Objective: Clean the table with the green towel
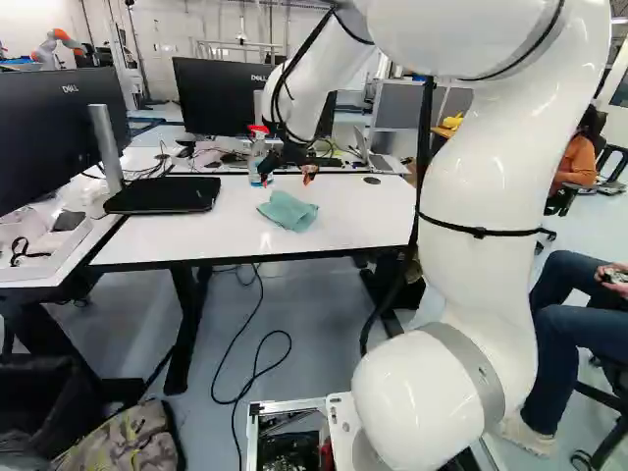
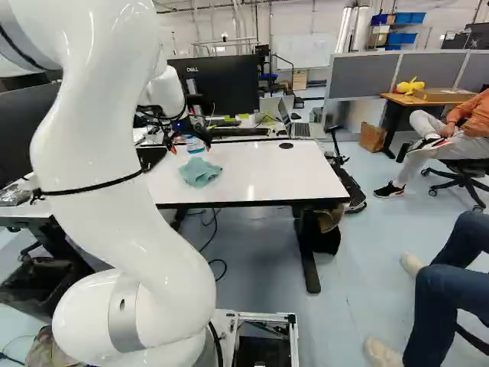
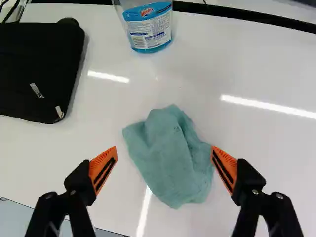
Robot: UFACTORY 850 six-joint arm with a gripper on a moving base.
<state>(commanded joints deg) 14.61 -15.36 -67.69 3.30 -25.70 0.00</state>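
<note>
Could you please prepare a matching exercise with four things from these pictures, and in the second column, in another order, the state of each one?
Things
1. towel
2. spray bottle
3. case
4. gripper

States
A. black, lying flat on the table
B. fingers apart, gripping nothing
C. standing upright, with a red top
D. green, crumpled

Right pairs
1-D
2-C
3-A
4-B
</note>
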